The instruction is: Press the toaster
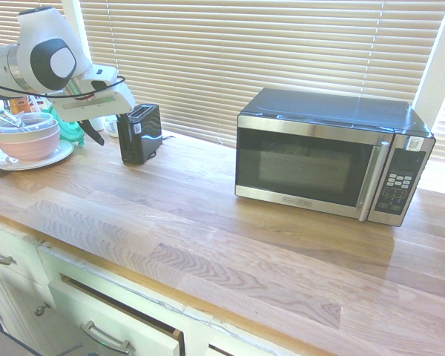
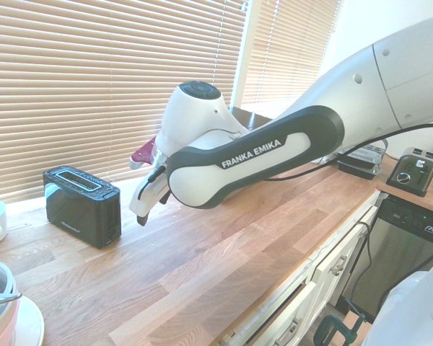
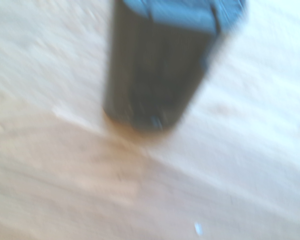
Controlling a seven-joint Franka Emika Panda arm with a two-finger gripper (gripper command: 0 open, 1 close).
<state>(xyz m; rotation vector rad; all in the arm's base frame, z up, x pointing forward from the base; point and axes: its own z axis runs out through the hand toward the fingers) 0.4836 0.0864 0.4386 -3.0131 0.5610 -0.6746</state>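
Wooden counter (image 1: pixel 230 245) lies bare between toaster (image 1: pixel 139 132) and microwave (image 1: pixel 330 156).

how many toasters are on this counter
2. The small black toaster stands by the blinds, near the gripper. A silver toaster sits at the far end behind the arm. Others may be hidden.

Glossy blk toaster (image 1: pixel 140 132), blk-steel microwave (image 1: pixel 330 157), pink bowl (image 1: pixel 27 142)

The white Franka arm, with its white-lettered forearm, reaches in low and nearly level, its rounded wrist joint uppermost. From it the white two-finger pincer (image 2: pixel 146 210) tilts steeply downward, its dark-tipped fingers (image 1: pixel 91 133) spread apart and empty, hanging clear above the desk.
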